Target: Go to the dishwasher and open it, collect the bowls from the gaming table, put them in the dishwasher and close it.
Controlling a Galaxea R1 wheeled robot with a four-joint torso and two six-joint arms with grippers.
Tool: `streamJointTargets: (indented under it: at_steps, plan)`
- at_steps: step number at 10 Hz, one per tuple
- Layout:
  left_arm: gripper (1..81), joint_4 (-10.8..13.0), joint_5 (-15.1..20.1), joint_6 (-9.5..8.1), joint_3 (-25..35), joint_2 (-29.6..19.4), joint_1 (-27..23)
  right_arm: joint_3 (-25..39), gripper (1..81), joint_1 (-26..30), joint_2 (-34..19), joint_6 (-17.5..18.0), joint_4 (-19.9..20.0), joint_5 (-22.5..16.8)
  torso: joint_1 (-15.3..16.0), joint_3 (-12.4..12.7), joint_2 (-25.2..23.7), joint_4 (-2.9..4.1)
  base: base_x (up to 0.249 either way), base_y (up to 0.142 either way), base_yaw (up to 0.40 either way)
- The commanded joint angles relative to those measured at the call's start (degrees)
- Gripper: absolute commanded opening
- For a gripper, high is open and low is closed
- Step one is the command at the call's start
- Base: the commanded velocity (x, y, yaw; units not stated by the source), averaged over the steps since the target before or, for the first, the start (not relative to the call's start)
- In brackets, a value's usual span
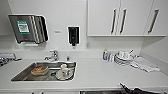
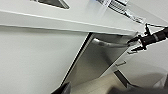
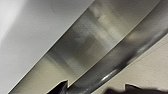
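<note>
One gripper, the right (image 2: 140, 43), reaches the bar handle (image 2: 110, 44) of the steel dishwasher (image 2: 97, 60) under the white counter (image 1: 100, 72); its jaws stand spread around the handle's end. The left gripper's jaws are parted.

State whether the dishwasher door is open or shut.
Not dropped open: the dishwasher shows its steel front upright under the counter, with the right gripper at its handle. Slightly ajar? Cannot tell.
</note>
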Motion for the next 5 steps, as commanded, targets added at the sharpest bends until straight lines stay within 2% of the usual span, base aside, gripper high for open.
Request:
streamJointTargets:
  at_steps: [1,5]
  plan:
    - [81.1,0.65,0.52,-0.02,0.99,-2.79,-5.01,-2.63,81.1,6.54,2.05,0.16,-1.69,-1.56,0.00,0.00,0.00,0.00,0.000,0.000,0.000]
    - [81.1,0.56,0.52,-0.11,0.90,-2.70,-5.01,-5.28,81.1,3.64,4.43,-0.02,-2.74,-1.56,0.00,0.00,0.00,0.00,0.000,0.000,0.000]
